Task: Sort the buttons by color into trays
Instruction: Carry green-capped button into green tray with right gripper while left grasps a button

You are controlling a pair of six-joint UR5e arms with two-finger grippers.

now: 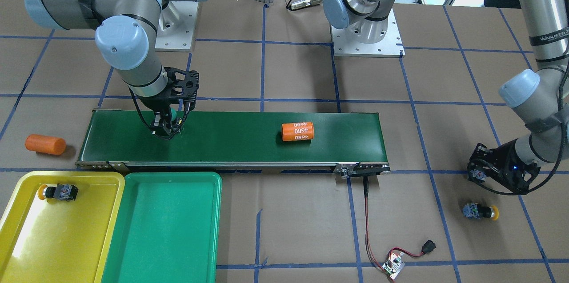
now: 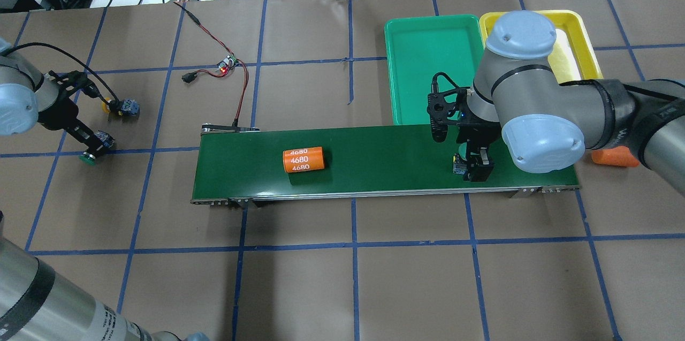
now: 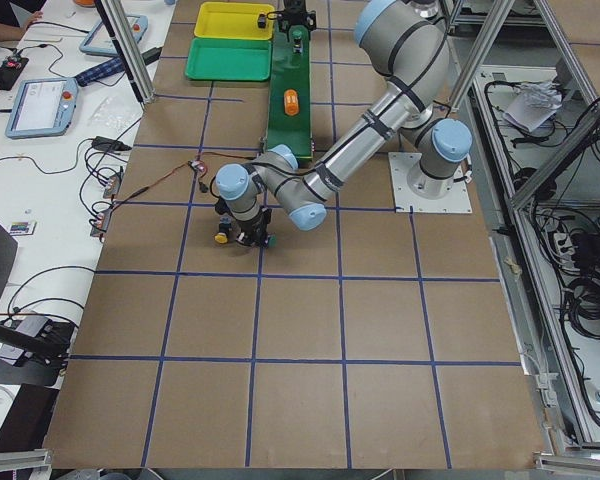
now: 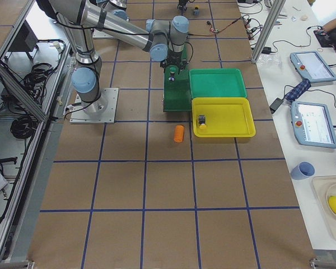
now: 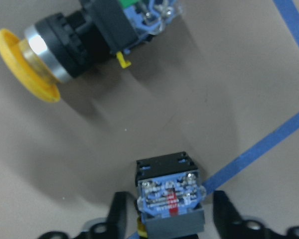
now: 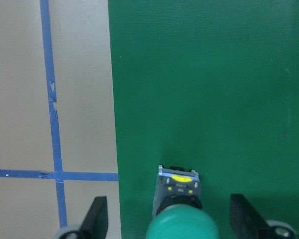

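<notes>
My right gripper (image 6: 170,211) is open, its fingers wide on either side of a green-capped button (image 6: 178,186) lying on the conveyor belt (image 1: 244,141). My left gripper (image 5: 170,201) has just closed on another green-capped button (image 2: 101,144) on the table. A yellow-capped button (image 5: 65,45) lies just beyond it. A second yellow-capped button (image 1: 58,192) lies in the yellow tray (image 1: 53,247). The green tray (image 1: 164,229) stands beside it, with nothing showing in it.
An orange cylinder (image 1: 298,131) lies mid-belt. A second orange cylinder (image 1: 45,144) lies on the table by the belt's end near the trays. A small circuit board (image 1: 393,265) with red wires runs to the belt's other end.
</notes>
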